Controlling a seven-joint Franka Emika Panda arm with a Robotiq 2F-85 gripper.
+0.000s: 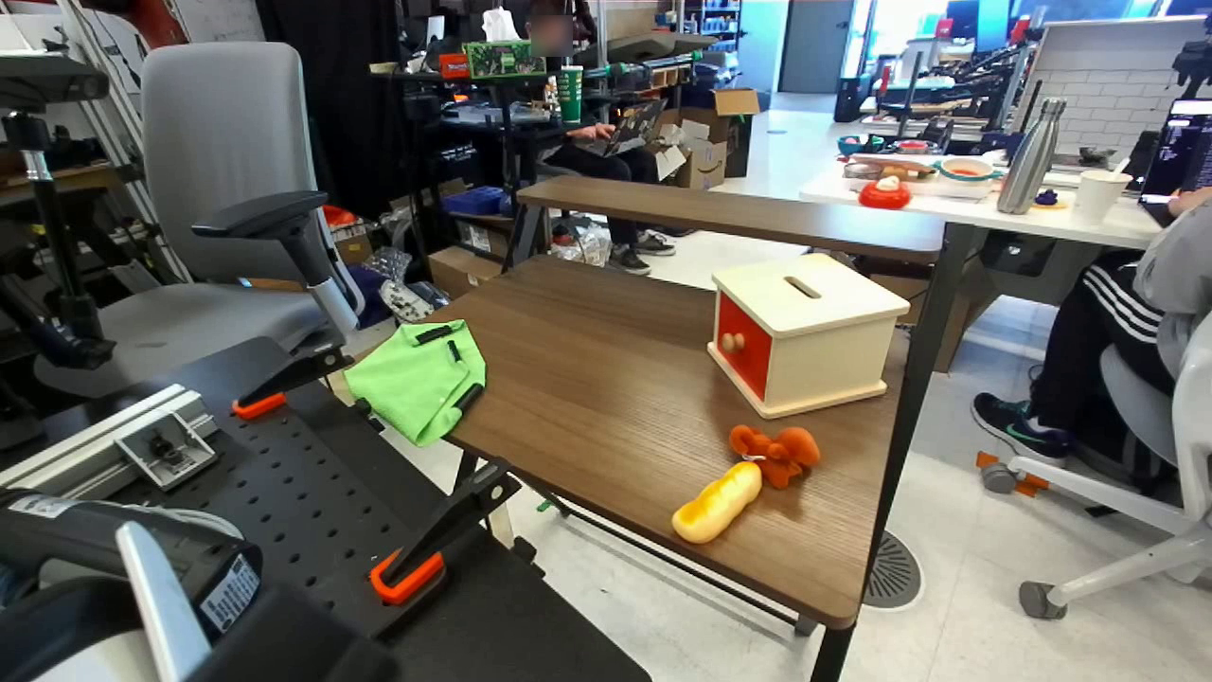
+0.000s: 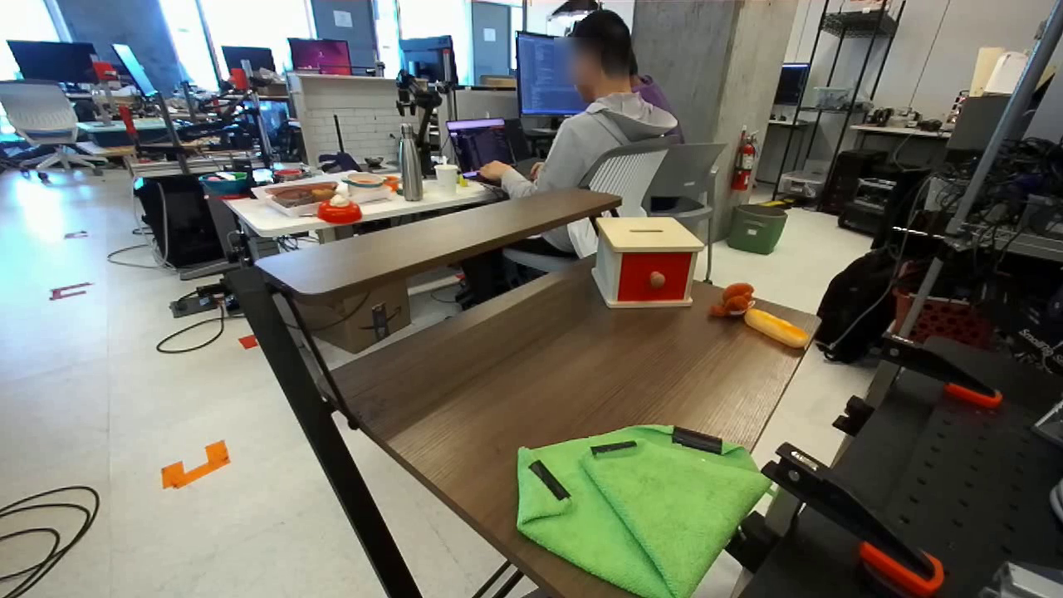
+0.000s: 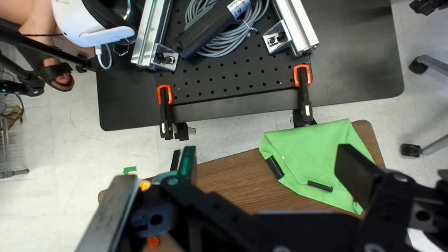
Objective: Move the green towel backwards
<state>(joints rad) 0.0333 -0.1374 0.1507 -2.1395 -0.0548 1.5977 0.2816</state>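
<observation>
The green towel (image 1: 409, 379) lies partly folded at one end of the brown wooden table (image 1: 587, 379), with part of it over the table edge nearest the black table. It also shows in an exterior view (image 2: 639, 507), with black strips on its upper face. In the wrist view the towel (image 3: 308, 154) lies below and between the jaws, nearer one finger, which hides part of it. My gripper (image 3: 269, 162) is open with nothing between its fingers, above the table. Neither exterior view shows the gripper.
A wooden box (image 1: 805, 332) with a red front, an orange plush toy (image 1: 776, 455) and a yellow bread-shaped toy (image 1: 717, 502) sit at the table's opposite end. A raised shelf (image 2: 440, 237) runs along one side. The black table (image 3: 217, 80) carries orange-tipped clamps near the towel.
</observation>
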